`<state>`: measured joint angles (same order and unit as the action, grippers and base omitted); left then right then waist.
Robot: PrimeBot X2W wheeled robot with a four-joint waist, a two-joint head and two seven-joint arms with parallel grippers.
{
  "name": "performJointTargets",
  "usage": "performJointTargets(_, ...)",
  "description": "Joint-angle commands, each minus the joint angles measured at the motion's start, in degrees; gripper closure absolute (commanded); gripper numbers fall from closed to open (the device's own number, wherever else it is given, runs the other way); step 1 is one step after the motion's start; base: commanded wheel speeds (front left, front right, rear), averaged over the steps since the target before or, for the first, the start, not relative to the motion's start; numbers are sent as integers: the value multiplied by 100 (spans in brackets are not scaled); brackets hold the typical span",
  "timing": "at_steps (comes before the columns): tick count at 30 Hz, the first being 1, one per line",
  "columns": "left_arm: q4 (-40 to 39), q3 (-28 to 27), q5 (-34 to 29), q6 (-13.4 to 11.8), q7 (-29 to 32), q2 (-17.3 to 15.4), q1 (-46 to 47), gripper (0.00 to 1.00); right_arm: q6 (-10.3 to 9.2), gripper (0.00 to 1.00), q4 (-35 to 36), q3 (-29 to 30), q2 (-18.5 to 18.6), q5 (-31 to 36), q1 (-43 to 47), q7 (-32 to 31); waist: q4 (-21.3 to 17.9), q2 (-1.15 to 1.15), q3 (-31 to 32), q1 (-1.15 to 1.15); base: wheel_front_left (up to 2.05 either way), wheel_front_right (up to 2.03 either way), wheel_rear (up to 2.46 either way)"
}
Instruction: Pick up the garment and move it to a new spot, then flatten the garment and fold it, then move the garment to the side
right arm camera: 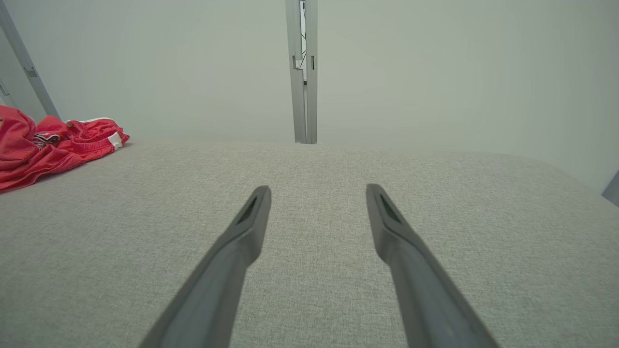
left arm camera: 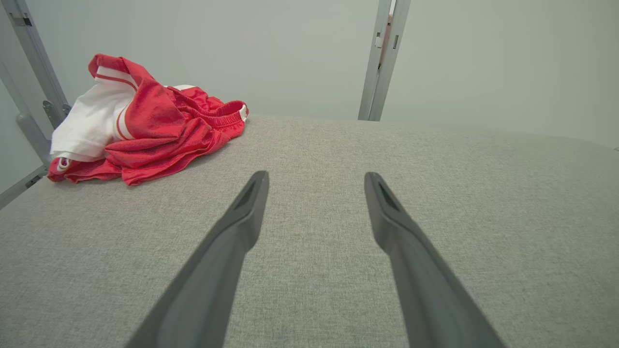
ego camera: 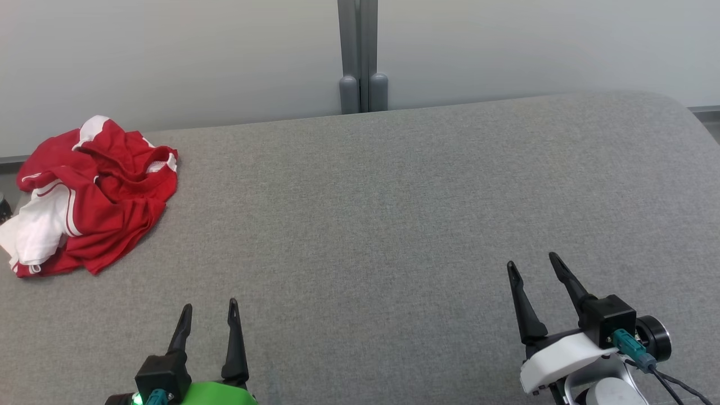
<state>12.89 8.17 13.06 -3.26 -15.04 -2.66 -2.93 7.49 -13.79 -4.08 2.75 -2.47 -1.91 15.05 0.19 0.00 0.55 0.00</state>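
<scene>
Got a red-and-white garment here, bunched up in a heap. Sits at the far left end of the gray fabric-covered tabletop, close to the back edge, with a white bit spilling toward the left rim. Looks like shiny sports fabric: mostly red, white panels with thin red stripes, an elastic-looking band on the right side of the pile. Not flattened, not folded.

Left claw down at the lower left of the head view, green housing behind it. Stands wide open, 2 dark fingers pointing away across the tabletop, nothing between them. Well apart from the garment, with the heap ahead and off to its left. Not touching, raised well above the surface.

Same story in the left wrist view: claw spread open over bare gray fabric, garment up in the top left by the wall.

Right claw at the lower right, white housing and a black cable behind it. Also wide open and empty, fingers angled a little leftward. Way over on the opposite side from the garment. Right wrist view agrees: claw open, garment just peeking in at the left edge.

Behind the tabletop: pale wall panels with a gray post at the join.
</scene>
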Motion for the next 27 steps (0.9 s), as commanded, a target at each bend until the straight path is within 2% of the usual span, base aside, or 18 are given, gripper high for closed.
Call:
performJointTargets(1,2,-4,7,-27,-22,-40,-34,0,0,0,-9,18,24,-13,-58,20,1,0,-1,0,0,0,0)
performJointTargets(11,48,4,25,-35,-22,-40,-10,0,0,0,33,42,23,-17,-27,20,35,0,-7,0,0,0,0)
performJointTargets(15,50,-2,22,-45,-22,-40,24,0,0,0,52,86,22,-9,28,20,215,0,-3,0,0,0,0)
performJointTargets(20,42,-24,-18,-73,-22,-38,47,0,0,0,95,133,21,-25,71,20,732,0,32,0,0,0,0)
performJointTargets(27,42,-127,-125,-58,-22,-38,8,0,0,0,115,98,21,-114,156,19,1759,0,130,0,0,0,0)
